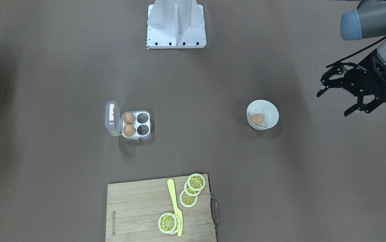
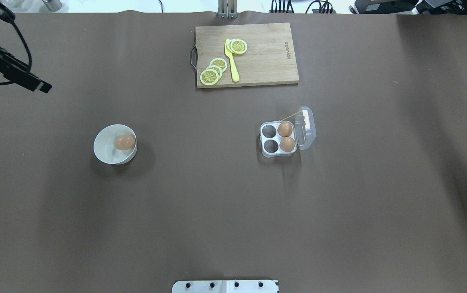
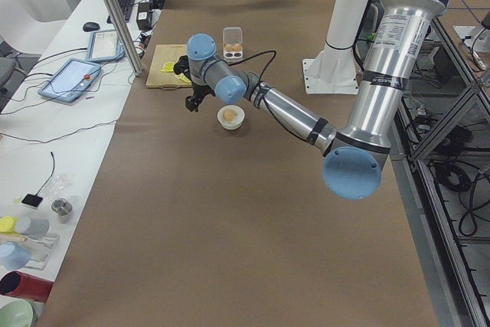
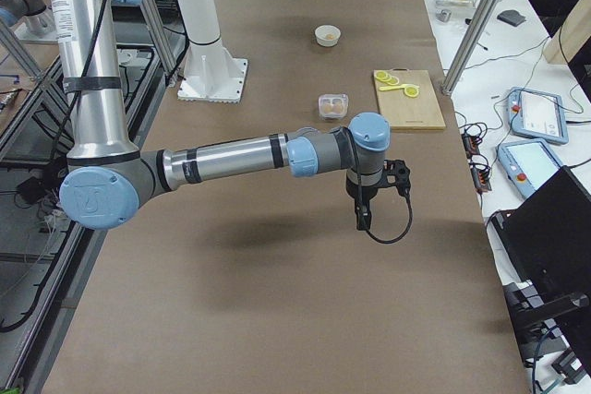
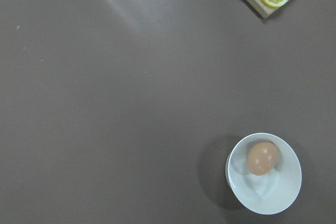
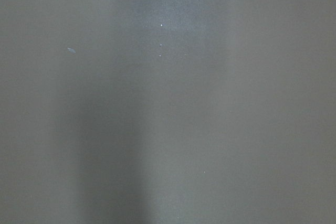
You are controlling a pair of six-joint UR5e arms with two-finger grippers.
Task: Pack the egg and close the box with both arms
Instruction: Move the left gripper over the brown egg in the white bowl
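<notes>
Exterior front-facing view: the smooth orange-brown egg point(image 1: 257, 118) rests in a round white bowl point(image 1: 273, 111). I'd judge it light, slick and fragile, best cradled gently across its middle. It lies below and inward of the left hand point(image 1: 334, 103), which hangs spread and empty, well apart. The right hand point(image 4: 360, 214) is open.

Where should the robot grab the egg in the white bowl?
Probably around its wide middle, coming straight down from above. The egg lies on its side near one wall of the bowl, so the rim would block a sideways reach. The open left hand is nearest.
</notes>
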